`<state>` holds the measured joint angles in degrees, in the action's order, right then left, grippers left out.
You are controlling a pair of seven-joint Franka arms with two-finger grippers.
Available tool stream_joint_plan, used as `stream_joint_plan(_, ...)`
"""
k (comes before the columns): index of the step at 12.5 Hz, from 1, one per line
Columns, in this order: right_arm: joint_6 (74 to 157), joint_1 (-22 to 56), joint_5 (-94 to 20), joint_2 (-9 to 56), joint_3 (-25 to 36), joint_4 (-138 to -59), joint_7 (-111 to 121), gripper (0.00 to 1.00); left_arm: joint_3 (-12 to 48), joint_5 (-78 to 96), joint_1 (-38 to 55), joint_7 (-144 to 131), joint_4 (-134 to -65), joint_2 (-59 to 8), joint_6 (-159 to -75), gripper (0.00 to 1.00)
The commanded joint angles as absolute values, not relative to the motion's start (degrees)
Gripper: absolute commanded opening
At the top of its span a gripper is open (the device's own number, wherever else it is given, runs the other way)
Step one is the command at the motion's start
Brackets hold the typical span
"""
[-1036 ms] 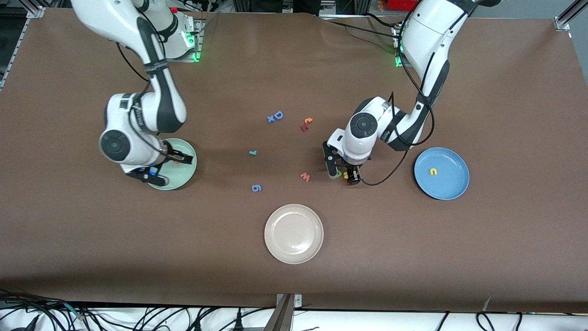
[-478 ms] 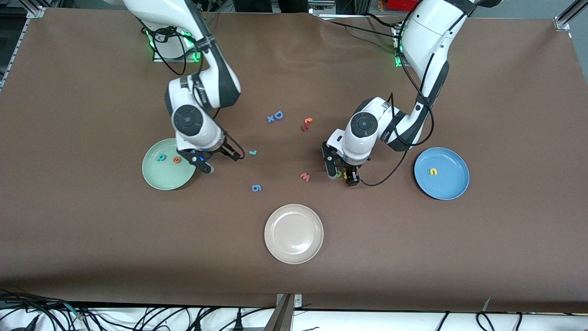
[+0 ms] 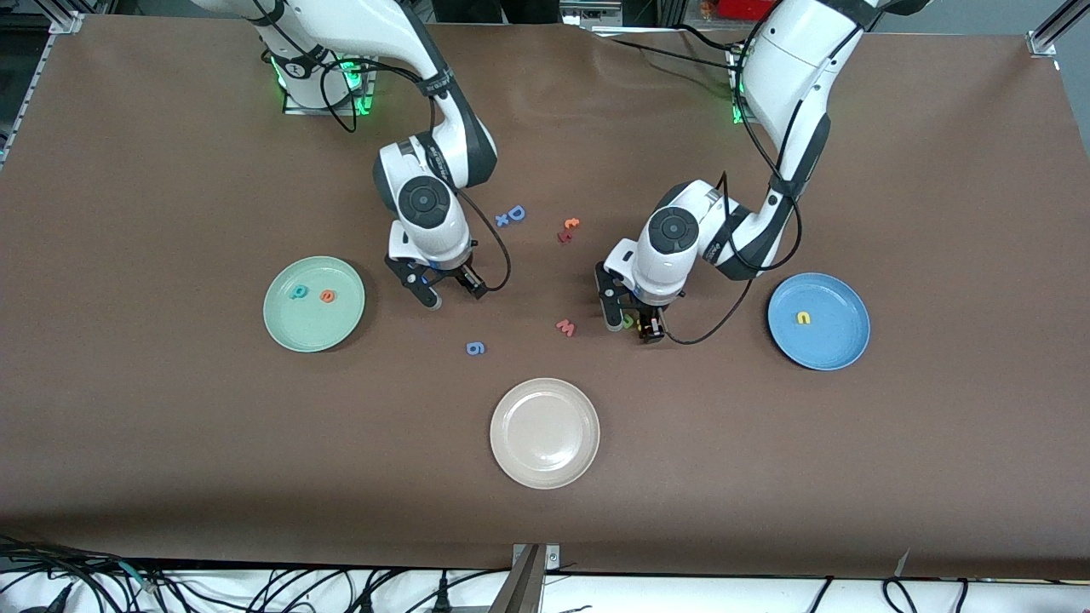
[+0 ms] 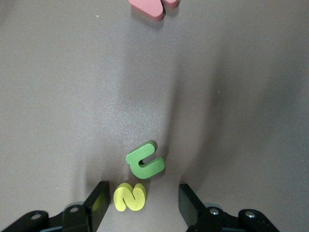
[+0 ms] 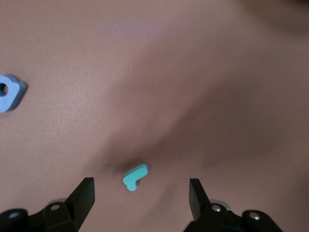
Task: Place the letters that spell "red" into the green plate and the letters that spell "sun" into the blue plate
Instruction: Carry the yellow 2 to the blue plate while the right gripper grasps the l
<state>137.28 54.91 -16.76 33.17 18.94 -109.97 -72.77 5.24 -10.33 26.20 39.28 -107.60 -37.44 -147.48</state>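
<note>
The green plate (image 3: 313,330) holds a teal "p" shape (image 3: 298,292) and an orange "e" (image 3: 327,295). My right gripper (image 3: 456,297) hangs open low over the table, and the right wrist view shows the small teal "r" (image 5: 135,177) lying between its fingers (image 5: 83,195), untouched. My left gripper (image 3: 631,328) stands open at the table with the yellow "s" (image 4: 129,196) between its pads (image 4: 99,205). The green "u" (image 4: 145,161) lies just past the "s", almost touching it. A yellow "n" (image 3: 802,317) lies in the blue plate (image 3: 830,342).
A beige plate (image 3: 544,432) sits nearest the front camera. A pink "w" (image 3: 565,327) lies beside the left gripper and a blue "6" (image 3: 475,347) beside the right one. A blue "D" (image 3: 516,213) and orange-red letters (image 3: 569,228) lie nearer the robots' bases.
The right arm has swung away from the green plate, leaving the orange "e" in it, and now sits over the teal "r". The left arm has hardly moved.
</note>
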Motion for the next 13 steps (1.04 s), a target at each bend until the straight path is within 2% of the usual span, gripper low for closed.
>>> stream_joint_plan(1, 139.1, 55.2, -18.2, 33.8, 18.7, -110.0, -74.3, 0.71, 4.6, -11.0, 27.2, 38.9, -106.4, -39.6, -149.2, 0.55)
stream_joint_plan(2, 139.1, 55.2, -18.2, 33.9, 18.7, -110.1, -74.3, 0.67, 4.6, -11.0, 27.1, 38.9, -106.4, -39.7, -149.2, 0.51)
stream_joint_plan(4, 140.2, 55.2, -18.2, 34.5, 18.7, -110.1, -74.3, 0.65, 4.5, -10.9, 27.1, 38.8, -106.5, -39.7, -149.2, 0.35)
stream_joint_plan(6, 141.2, 55.2, -18.8, 34.9, 18.7, -110.1, -74.3, 0.58, 4.4, -10.7, 27.1, 38.8, -106.5, -39.7, -149.2, 0.31)
stream_joint_plan(9, 141.1, 55.2, -19.5, 35.3, 18.7, -110.1, -74.2, 0.54, 3.9, -9.3, 27.1, 38.8, -106.5, -39.7, -149.3, 0.25)
stream_joint_plan(10, 141.2, 55.2, -19.5, 35.4, 18.7, -110.1, -74.2, 0.53, 3.9, -9.3, 27.1, 38.8, -106.5, -39.7, -149.3, 0.21)
stream_joint_plan(12, 141.0, 55.2, -19.5, 35.5, 18.7, -110.1, -73.9, 0.48, 3.8, -9.3, 27.0, 38.8, -106.5, -39.7, -149.3, 0.06)
stream_joint_plan(13, 140.9, 55.2, -19.5, 35.7, 18.7, -110.1, -73.7, 0.44, 3.4, -9.2, 27.0, 38.8, -106.4, -39.7, -149.3, 0.05)
